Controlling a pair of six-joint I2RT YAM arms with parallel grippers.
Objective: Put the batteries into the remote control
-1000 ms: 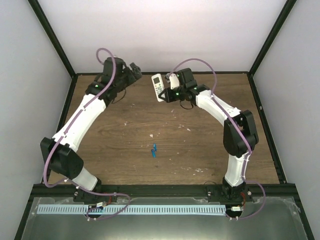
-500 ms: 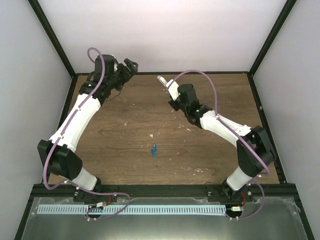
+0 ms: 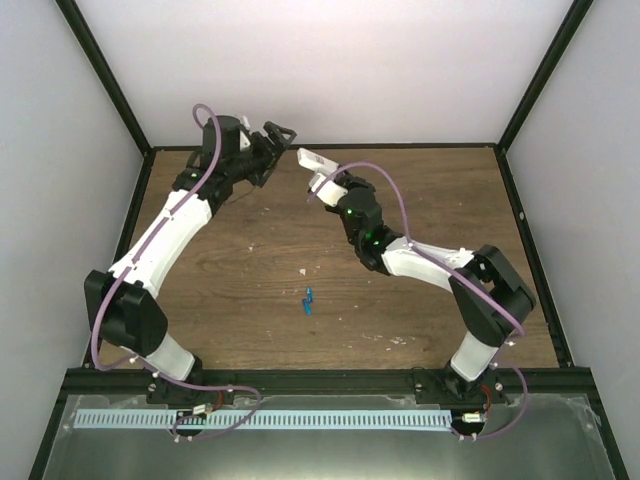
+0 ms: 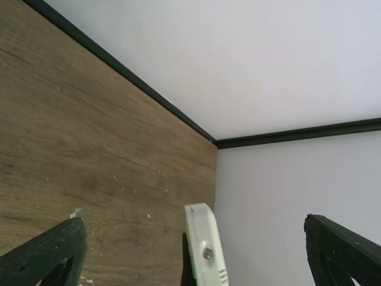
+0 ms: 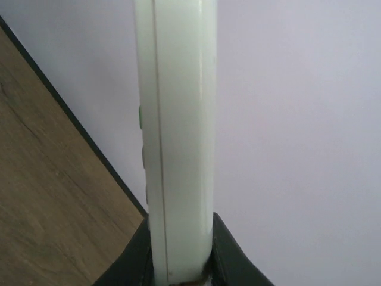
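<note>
Here the slim white plastic remote control hangs upper centre, pinched at one end by the right gripper. It looks stiff, light and probably slick, so grip its long edges. The left gripper gapes alongside.

The left arm and the right arm have smooth white shells on the long links and black housings at the joints, each with a small green light near the wrist. A thin purple cable runs in loops along each arm, and the fingers are matte black and wedge-shaped.
</note>
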